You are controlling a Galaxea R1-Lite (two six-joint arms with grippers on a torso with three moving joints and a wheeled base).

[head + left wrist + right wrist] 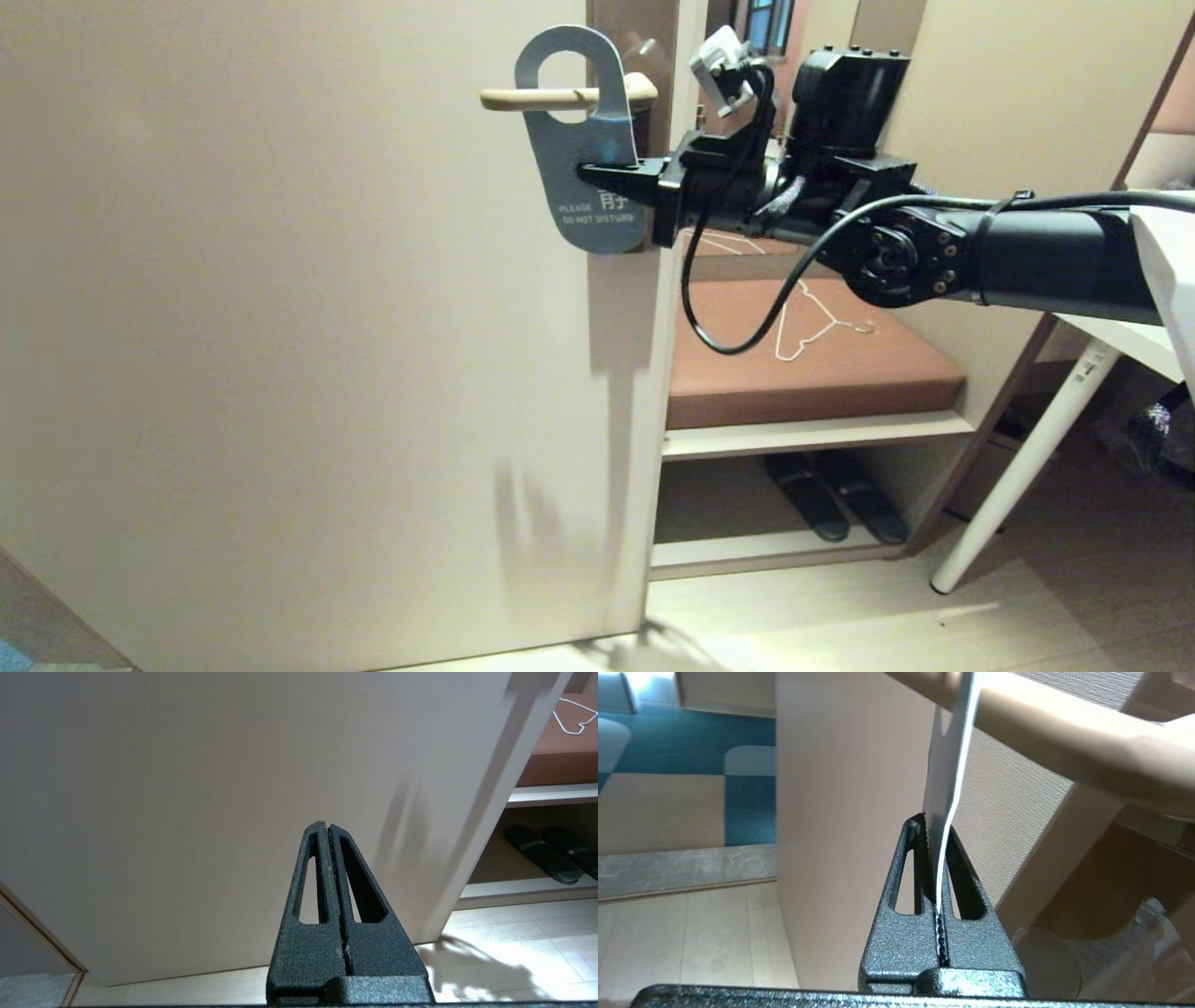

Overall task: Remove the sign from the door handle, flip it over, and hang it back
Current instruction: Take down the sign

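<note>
- The sign (583, 149), blue-grey face out with "PLEASE DO NOT DISTURB" in white, hangs by its large hole on the door handle (560, 96), tilted slightly, near the door's (280, 327) right edge.
- The right gripper (597, 175) reaches in level from the right, its jaws clamped on the sign's middle, just above the lettering; the right wrist view shows the thin card (945, 788) pinched edge-on between the fingers (920, 868), with the handle (1041, 728) crossing above.
- The left gripper (327, 828) sits low before the door's lower part, jaws pressed together on nothing.
- Beyond the door's edge, a white wire hanger (812, 327) lies on a brown bench cushion (840, 373); dark slippers (831, 504) rest on the shelf beneath.
</note>
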